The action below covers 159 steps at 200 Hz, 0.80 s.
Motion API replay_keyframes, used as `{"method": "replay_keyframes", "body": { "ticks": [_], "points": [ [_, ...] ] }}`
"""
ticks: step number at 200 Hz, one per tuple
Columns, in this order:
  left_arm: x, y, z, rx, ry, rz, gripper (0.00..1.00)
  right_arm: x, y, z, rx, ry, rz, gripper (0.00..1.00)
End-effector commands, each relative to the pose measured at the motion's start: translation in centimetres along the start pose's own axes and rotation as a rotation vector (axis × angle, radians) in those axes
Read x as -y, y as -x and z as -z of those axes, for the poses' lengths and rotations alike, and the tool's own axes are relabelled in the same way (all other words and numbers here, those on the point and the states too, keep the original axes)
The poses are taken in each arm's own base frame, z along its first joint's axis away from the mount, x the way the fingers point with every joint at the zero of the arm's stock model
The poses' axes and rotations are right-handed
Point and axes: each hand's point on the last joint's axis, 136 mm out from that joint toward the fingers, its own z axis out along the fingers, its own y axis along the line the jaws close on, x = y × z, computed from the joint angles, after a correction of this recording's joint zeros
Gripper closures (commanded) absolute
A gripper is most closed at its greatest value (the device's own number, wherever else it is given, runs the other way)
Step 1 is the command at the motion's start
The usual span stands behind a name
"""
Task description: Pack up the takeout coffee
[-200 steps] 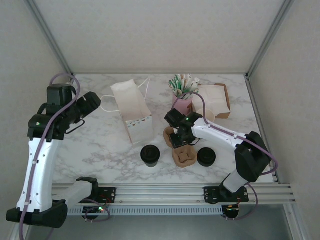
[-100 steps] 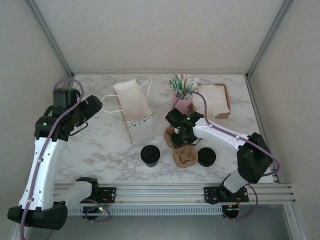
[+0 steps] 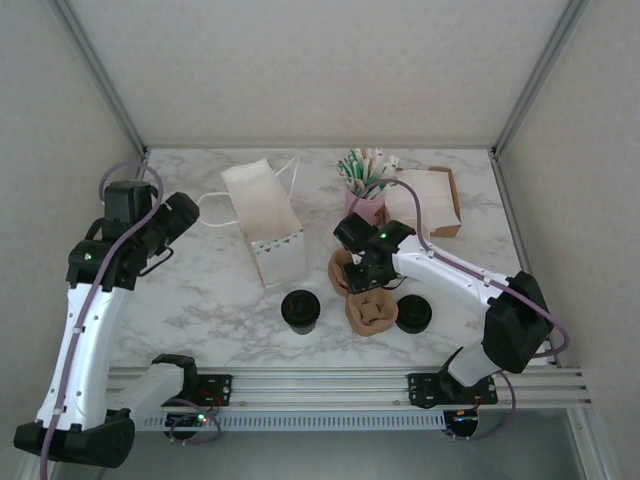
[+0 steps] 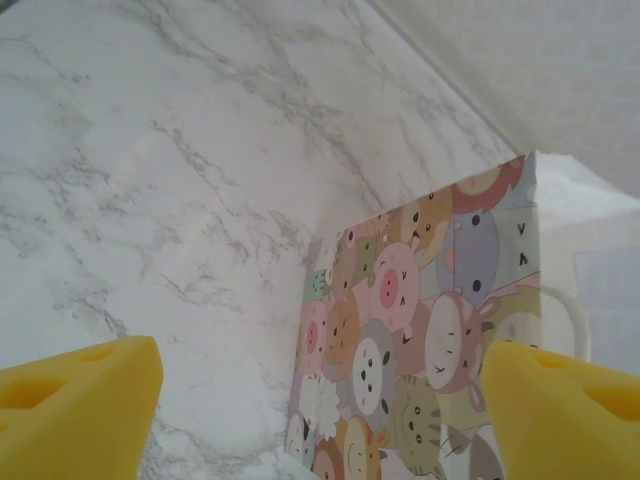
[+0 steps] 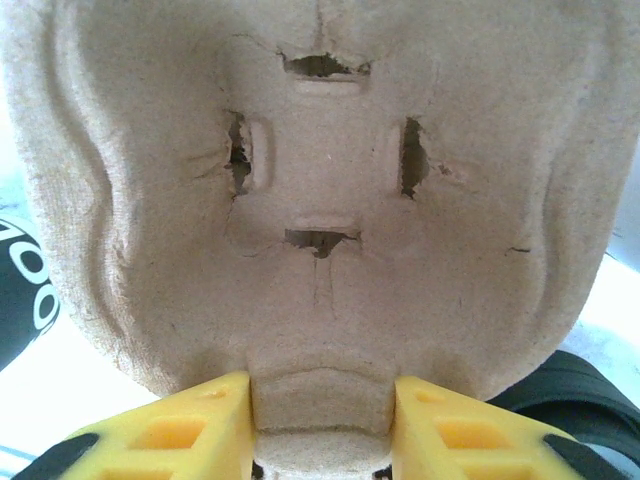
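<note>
Carrier gripped, coffee not yet packed.

My right hand (image 5: 320,415) was clamped on the edge tab of the pulp cup carrier (image 5: 320,200). My left hand (image 4: 320,400) was spread wide and empty, facing the printed paper bag (image 4: 420,330). The takeout coffee (image 3: 300,310) stood capped on the worktop (image 3: 200,290), near the bag's front and just left of the carrier, in none of its pockets. By my reckoning nearly everything was left: seat the cup in the carrier, then get it into the bag.

White marble-veined desk (image 3: 200,290), plain pale walls (image 3: 320,70), slanting aluminium frame posts (image 3: 100,75), metal rail (image 3: 330,378) at near edge, soft even light
</note>
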Motion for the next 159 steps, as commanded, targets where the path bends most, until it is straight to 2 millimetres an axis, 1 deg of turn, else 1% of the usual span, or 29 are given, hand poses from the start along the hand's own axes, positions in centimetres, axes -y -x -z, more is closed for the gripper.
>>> {"method": "replay_keyframes", "body": {
  "ticks": [1, 23, 41, 57, 70, 88, 105, 119, 127, 134, 142, 159],
  "points": [
    [0.4, 1.3, 1.3, 0.07, -0.034, 0.034, 0.11, 0.0, 0.9, 2.8, 0.064, 0.021, -0.036, 0.64],
    [1.5, 1.4, 1.8, 0.066, -0.091, 0.037, 0.06, -0.1, 1.2, 4.1, 0.093, 0.039, -0.05, 0.64],
    [1.5, 1.8, 2.5, 0.086, -0.096, 0.047, 0.05, 0.0, 1.5, 5.4, 0.117, 0.041, -0.062, 0.63],
    [1.6, 2.7, 3.9, 0.143, -0.126, 0.069, 0.05, 0.2, 1.7, 6.8, 0.145, 0.044, -0.079, 0.64],
    [1.7, 3.4, 5.1, 0.199, -0.161, 0.096, 0.05, 0.1, 2.0, 8.4, 0.18, 0.06, -0.092, 0.63],
    [1.1, 4.1, 6.3, 0.271, -0.173, 0.132, 0.06, 0.0, 2.5, 10.6, 0.238, 0.088, -0.106, 0.64],
    [-0.6, 4.3, 6.5, 0.316, -0.115, 0.171, 0.09, -0.2, 3.0, 12.8, 0.296, 0.116, -0.112, 0.64],
    [-2.7, 4.0, 6.4, 0.343, -0.038, 0.249, 0.12, -0.5, 3.5, 14.7, 0.349, 0.133, -0.112, 0.64],
    [-3.1, 3.7, 6.0, 0.347, -0.035, 0.283, 0.14, -0.7, 3.9, 15.9, 0.379, 0.144, -0.11, 0.64],
    [-3.5, 3.0, 4.9, 0.331, -0.028, 0.292, 0.16, -0.9, 4.2, 16.7, 0.403, 0.15, -0.105, 0.64],
    [-3.6, 2.6, 4.2, 0.314, -0.031, 0.316, 0.18, -1.1, 4.7, 17.9, 0.436, 0.158, -0.1, 0.63],
    [-3.7, 0.7, 1.7, 0.231, -0.023, 0.349, 0.27, -1.7, 5.7, 20.1, 0.5, 0.178, -0.083, 0.64]
  ]
}}
